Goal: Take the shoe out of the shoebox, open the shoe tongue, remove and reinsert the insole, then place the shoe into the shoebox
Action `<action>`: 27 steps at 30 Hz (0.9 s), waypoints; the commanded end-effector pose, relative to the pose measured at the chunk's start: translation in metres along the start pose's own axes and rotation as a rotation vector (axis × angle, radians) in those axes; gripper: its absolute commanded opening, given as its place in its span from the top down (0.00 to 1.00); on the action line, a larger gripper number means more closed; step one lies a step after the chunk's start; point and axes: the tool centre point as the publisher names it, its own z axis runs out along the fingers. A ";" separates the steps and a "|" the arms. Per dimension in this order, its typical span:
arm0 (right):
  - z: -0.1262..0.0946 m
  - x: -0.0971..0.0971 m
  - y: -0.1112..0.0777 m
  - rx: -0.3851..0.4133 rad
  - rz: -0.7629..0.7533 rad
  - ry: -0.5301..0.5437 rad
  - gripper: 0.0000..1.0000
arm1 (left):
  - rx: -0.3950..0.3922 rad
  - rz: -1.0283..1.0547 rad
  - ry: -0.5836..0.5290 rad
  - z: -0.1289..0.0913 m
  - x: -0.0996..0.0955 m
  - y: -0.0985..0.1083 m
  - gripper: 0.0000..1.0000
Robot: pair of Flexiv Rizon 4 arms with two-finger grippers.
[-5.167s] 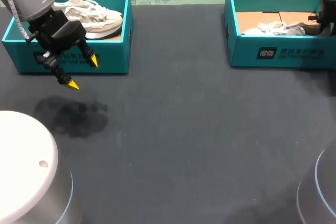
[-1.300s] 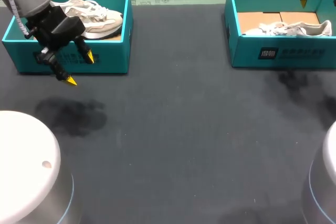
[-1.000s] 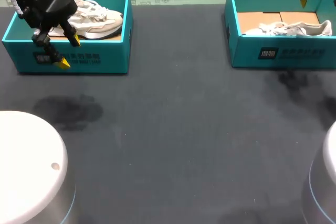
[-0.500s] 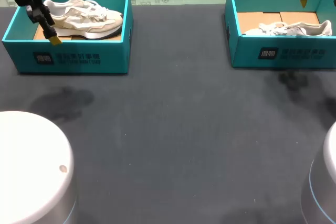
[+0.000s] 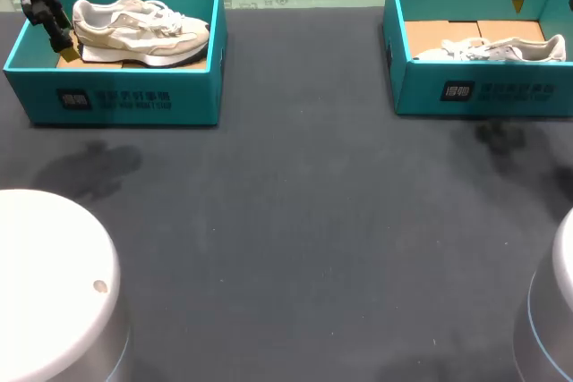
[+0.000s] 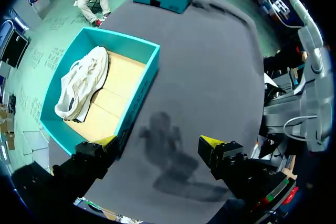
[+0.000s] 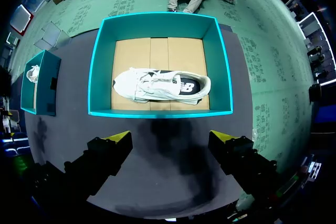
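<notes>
A white and beige shoe [image 5: 139,29] stands in the left teal shoebox [image 5: 134,100]. My left gripper [image 6: 158,141] hangs open high above it, one yellow fingertip [image 5: 67,53] at the box's left end. In the left wrist view the shoe [image 6: 81,85] lies ahead of the fingers, in its shoebox [image 6: 137,98]. A second white shoe [image 5: 501,46] stands on its sole in the right teal shoebox [image 5: 483,87]. My right gripper [image 7: 169,137] is open above the near wall of that shoebox [image 7: 160,113], with the shoe [image 7: 160,85] just ahead. Neither gripper holds anything.
Dark table top [image 5: 304,221] stretches between and in front of the two boxes. Both boxes stand near the table's far edge. My arms' white bases [image 5: 45,284] fill the near corners.
My left gripper has risen and swung back and to the left, from in front of the left shoebox to over its left end. The right gripper has opened and risen.
</notes>
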 end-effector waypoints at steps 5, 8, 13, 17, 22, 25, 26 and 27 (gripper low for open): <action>0.000 0.000 0.000 -0.001 0.001 -0.001 0.00 | -0.068 0.185 0.059 -0.006 -0.042 0.001 0.00; 0.000 0.000 0.000 -0.001 0.001 -0.001 0.00 | -0.093 0.331 0.047 -0.009 -0.053 0.005 0.00; 0.000 0.000 0.000 -0.001 0.001 -0.001 0.00 | -0.115 0.440 0.022 -0.013 -0.074 0.009 0.00; 0.000 0.000 0.000 -0.001 0.001 -0.001 0.00 | -0.126 0.513 0.035 -0.011 -0.085 0.014 0.00; 0.000 0.000 0.000 -0.001 0.001 -0.001 0.00 | -0.149 0.528 0.044 -0.006 -0.102 0.011 0.00; 0.000 0.000 0.000 -0.001 0.001 -0.001 0.00 | -0.164 0.579 0.043 -0.005 -0.103 0.011 0.00; 0.000 0.000 0.000 -0.001 0.001 -0.001 0.00 | -0.172 0.584 0.040 -0.004 -0.104 0.011 0.00; 0.000 0.000 0.000 -0.001 0.001 -0.001 0.00 | -0.172 0.582 0.041 -0.003 -0.105 0.009 0.00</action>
